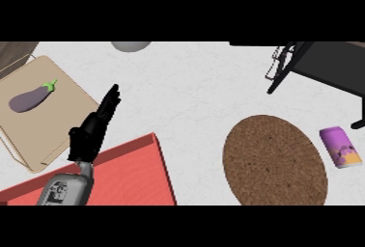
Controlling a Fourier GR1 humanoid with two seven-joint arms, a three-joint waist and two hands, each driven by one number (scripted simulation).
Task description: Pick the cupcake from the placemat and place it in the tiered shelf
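Observation:
A round brown woven placemat (275,161) lies right of centre with nothing on it. No cupcake shows anywhere in the head view. The black tiered shelf (314,62) stands at the top right, partly cut off by the edge. My left hand (91,130) rests at the lower left, open with straight fingers pointing up, holding nothing. It sits between the cutting board and the red tray. My right hand is out of view.
A purple eggplant (31,98) lies on a tan cutting board (61,125) at the left. A red tray (135,173) covers the lower left. A purple can (340,147) lies on its side right of the placemat. A grey round object (130,45) sits at the top edge.

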